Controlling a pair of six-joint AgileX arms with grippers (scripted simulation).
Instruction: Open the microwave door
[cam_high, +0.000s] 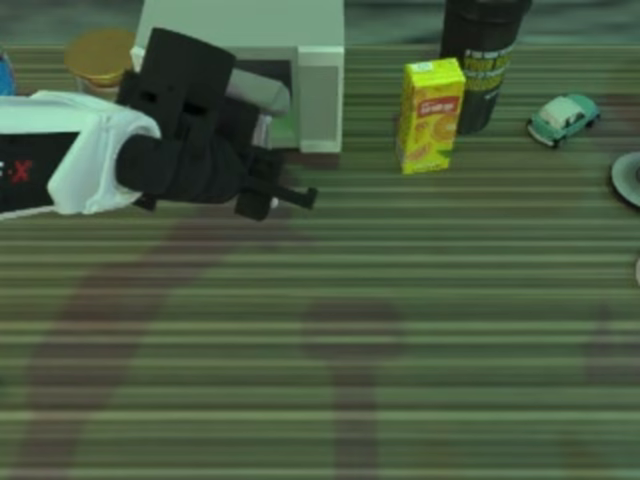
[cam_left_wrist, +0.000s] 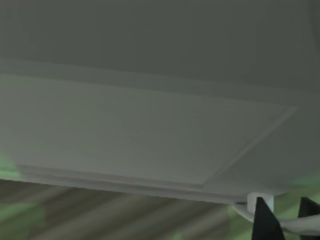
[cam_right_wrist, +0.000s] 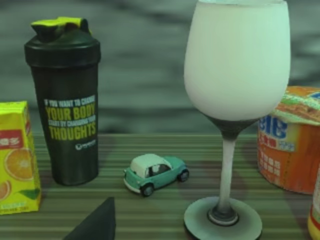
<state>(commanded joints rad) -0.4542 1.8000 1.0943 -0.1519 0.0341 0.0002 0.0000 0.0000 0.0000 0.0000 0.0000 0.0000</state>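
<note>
The pale grey-white microwave (cam_high: 250, 20) stands at the back left of the table. My left arm reaches across its front and hides most of the microwave door in the top view. A dark strip of cavity (cam_high: 265, 70) shows beside the narrow right panel (cam_high: 320, 100). In the left wrist view the door (cam_left_wrist: 140, 125) fills the picture, close up. My left gripper (cam_left_wrist: 286, 220) (cam_high: 275, 195) is shut on the door's pale curved handle (cam_left_wrist: 260, 200). My right arm is out of the top view; its one visible fingertip (cam_right_wrist: 102, 222) hovers over the table at the right, near the carton, the bottle and the toy car.
Right of the microwave stand a yellow carton (cam_high: 430, 115), a black shaker bottle (cam_high: 483, 60) and a small teal toy car (cam_high: 563, 117). A wine glass (cam_right_wrist: 235, 75) and an orange tub (cam_right_wrist: 290, 145) are at the far right. A gold-lidded jar (cam_high: 100, 55) is at the back left.
</note>
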